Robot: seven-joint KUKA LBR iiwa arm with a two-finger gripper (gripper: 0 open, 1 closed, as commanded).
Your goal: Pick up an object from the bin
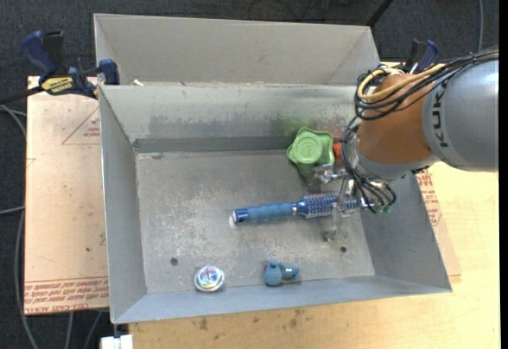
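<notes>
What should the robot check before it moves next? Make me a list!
1. The gripper is over the bristle end of the blue brush: ok.
2. The brush lies flat on the bin floor, apart from the other things: ok.
3. The green lobed cap sits close behind the gripper and might get bumped: not ok.
4. The small blue thing and the shiny round disc are far off at the front: ok.
5. Brush already gripped: cannot tell.

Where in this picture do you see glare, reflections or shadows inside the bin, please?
In the camera view, the green lobed cap casts a faint green reflection on the bin's back wall; the round shiny disc near the front wall glints brightly; the blue hairbrush, its head by the gripper, throws only a thin shadow.
</notes>
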